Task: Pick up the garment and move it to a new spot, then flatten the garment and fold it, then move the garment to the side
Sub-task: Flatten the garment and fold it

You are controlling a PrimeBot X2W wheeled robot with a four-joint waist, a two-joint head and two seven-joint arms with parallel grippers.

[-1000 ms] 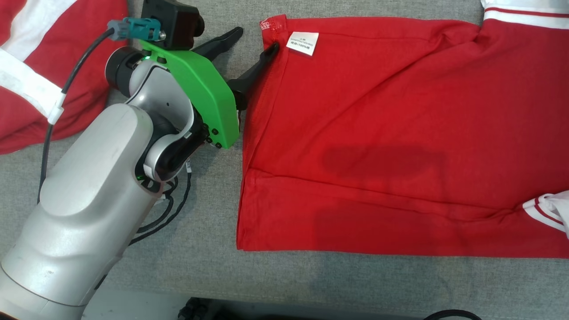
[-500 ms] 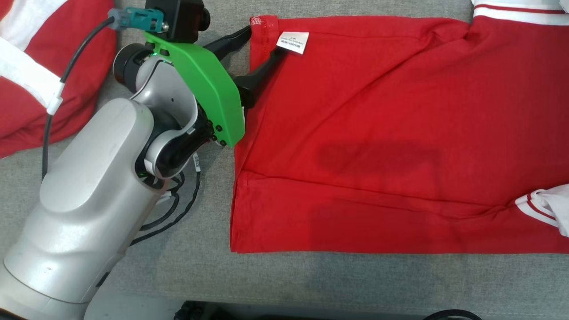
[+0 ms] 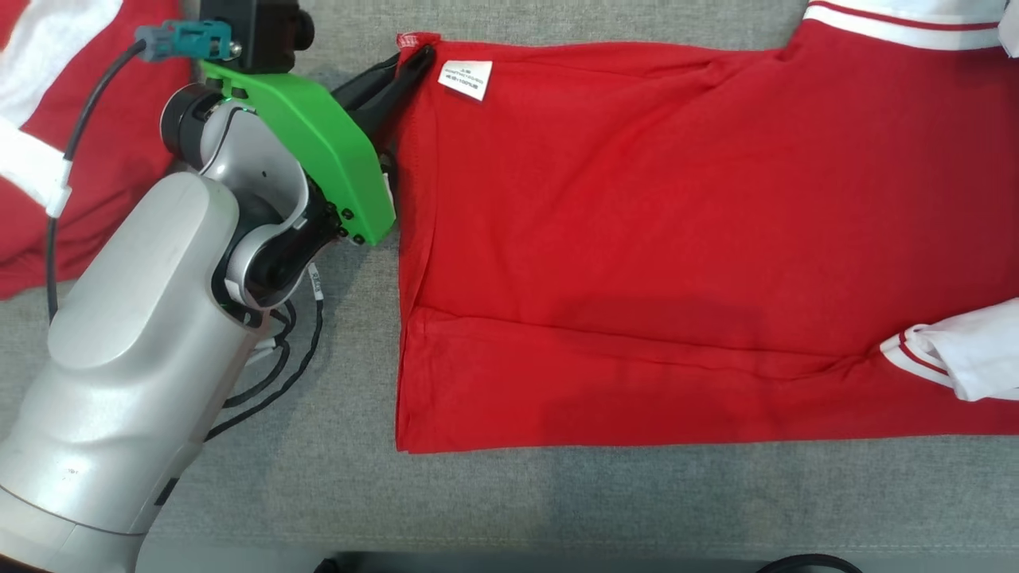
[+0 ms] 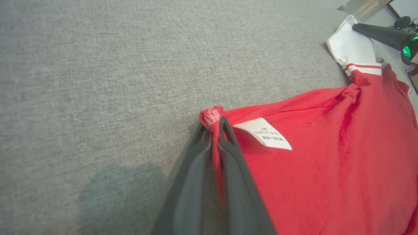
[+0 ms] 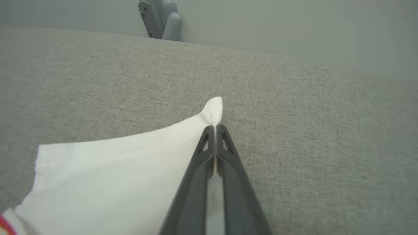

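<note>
On grey surface (image 3: 637, 509): red garment (image 3: 677, 239), judged soft, light, limp. Hem corner (image 4: 211, 116) by label (image 4: 263, 134) pinched in left gripper (image 4: 214, 125); white corner (image 5: 214, 106) pinched in right gripper (image 5: 215, 129), both judged sound holds.

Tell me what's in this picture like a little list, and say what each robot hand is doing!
surface: grey fabric surface
main thing: red shirt with white trim, spread mostly flat, with a few creases
tag: white label on the shirt, near the pinched red corner
left gripper: shut on the shirt's red hem corner
right gripper: shut on a white corner of the shirt
also there: second red and white garment, bunched at the robot's left
</note>
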